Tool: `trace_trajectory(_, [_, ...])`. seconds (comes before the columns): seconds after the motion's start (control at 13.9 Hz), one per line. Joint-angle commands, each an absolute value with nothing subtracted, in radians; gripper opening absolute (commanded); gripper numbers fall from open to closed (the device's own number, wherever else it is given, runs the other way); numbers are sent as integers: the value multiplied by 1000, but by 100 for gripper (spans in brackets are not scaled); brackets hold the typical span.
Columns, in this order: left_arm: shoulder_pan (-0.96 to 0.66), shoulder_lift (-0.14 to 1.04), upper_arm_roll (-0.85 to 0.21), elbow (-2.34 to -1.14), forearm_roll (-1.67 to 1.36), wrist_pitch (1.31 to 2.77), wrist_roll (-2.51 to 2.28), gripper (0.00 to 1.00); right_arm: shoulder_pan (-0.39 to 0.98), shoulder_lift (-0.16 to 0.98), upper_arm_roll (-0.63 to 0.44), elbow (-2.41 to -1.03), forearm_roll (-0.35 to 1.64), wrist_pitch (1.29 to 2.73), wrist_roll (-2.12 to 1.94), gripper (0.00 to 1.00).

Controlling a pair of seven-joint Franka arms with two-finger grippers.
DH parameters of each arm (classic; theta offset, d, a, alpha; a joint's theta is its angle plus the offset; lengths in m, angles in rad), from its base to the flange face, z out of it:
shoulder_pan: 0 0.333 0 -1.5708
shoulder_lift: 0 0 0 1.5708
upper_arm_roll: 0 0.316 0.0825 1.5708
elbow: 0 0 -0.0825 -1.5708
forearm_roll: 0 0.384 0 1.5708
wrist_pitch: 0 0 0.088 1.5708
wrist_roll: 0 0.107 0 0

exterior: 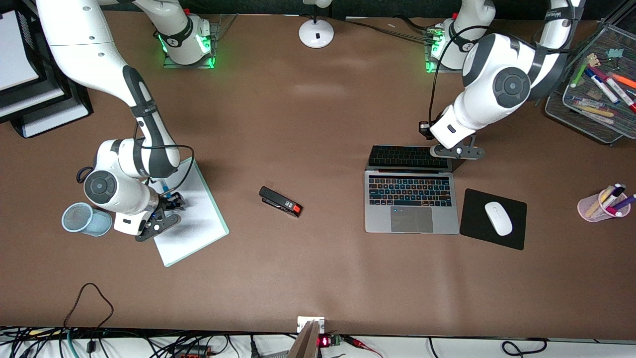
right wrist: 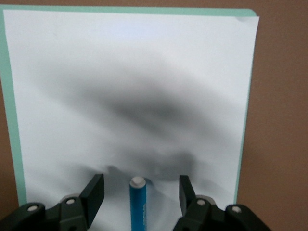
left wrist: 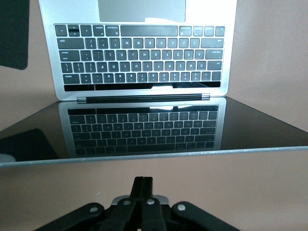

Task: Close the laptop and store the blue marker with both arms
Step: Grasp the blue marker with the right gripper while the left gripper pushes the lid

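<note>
Brown table (exterior: pixel 318 124): open laptop (exterior: pixel 411 201); blue marker (right wrist: pixel 137 204) between right hand (right wrist: pixel 139 192) fingers.

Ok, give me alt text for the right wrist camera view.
The right gripper hangs with its jaws open on either side of the blue marker, which lies on a white sheet of paper. The paper rests on a green-edged pad on the brown table.
</note>
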State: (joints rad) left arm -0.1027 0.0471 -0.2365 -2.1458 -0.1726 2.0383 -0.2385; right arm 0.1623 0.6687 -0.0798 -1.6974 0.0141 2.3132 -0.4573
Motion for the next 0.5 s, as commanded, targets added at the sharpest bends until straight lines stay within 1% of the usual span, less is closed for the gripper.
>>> trace_trajectory(0.0, [-98,37,-242,-2177,-187,2097,-241,0,164,667,-83,-1721,28,2325,-448,68])
trace_trajectory(0.07, [-98,40,-242,-2177,-186,2117,-241,0,166,667,-83,-1726,26,2327,-449,66])
trace_trajectory(0.36, [-95,89,-239,-2166,-173,2253,-229,0,164,666,-83,-1740,26,2326,-451,66])
trace_trajectory(0.43, [-92,94,-239,-2161,-141,2272,-227,0,164,666,-83,-1740,28,2326,-448,61])
